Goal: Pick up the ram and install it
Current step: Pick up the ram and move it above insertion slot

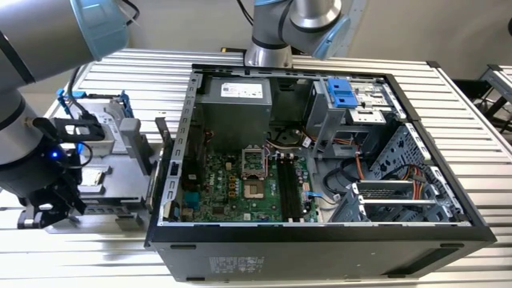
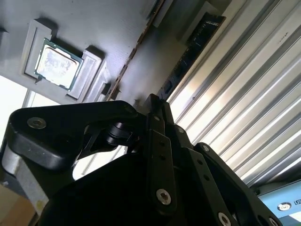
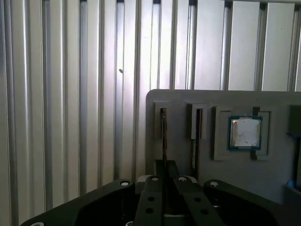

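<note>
Over the grey slotted tray (image 3: 188, 101), the black fingers (image 3: 171, 170) sat pinched on the thin dark ram stick (image 3: 163, 136); a straight, untilted lift looked wisest.

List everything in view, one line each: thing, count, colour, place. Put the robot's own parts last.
table: one, silver, slatted, under everything
computer case: one, black, open, on the table
motherboard: one, green, inside the case
power supply: one, grey, inside the case beside the motherboard
parts tray: one, grey, on the table, exterior view's left of the case
ram: seemingly two sticks, dark, edge-on in tray slots
processor chip: one, silver, in a tray recess
arms: two, grey with blue caps, one above the tray, one behind the case
gripper: one, black, lined up with one ram stick
</note>
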